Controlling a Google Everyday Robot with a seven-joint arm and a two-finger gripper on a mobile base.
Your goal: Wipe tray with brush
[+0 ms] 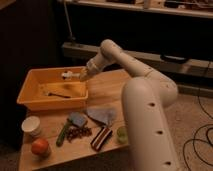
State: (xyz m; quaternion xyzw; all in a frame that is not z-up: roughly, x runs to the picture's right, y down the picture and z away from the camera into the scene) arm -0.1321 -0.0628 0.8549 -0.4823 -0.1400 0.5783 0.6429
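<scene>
An orange plastic tray point(30, 97) stands on the left half of a wooden table point(107, 90). My gripper point(81, 76) hangs over the tray's far right corner, just above the rim. It is shut on a small pale brush point(68, 75) that sticks out to the left over the tray's back edge. A thin dark piece point(60, 94) lies on the tray floor, apart from the brush.
In front of the tray stand a white cup point(31, 126) and an orange fruit point(40, 147). Beside them lie a green stick point(62, 134), a grey-blue wedge point(77, 119), brown bits point(79, 132), a grey cloth point(100, 115), a dark red bar point(101, 138) and a lime point(122, 134). My arm's large white column point(145, 125) fills the right foreground.
</scene>
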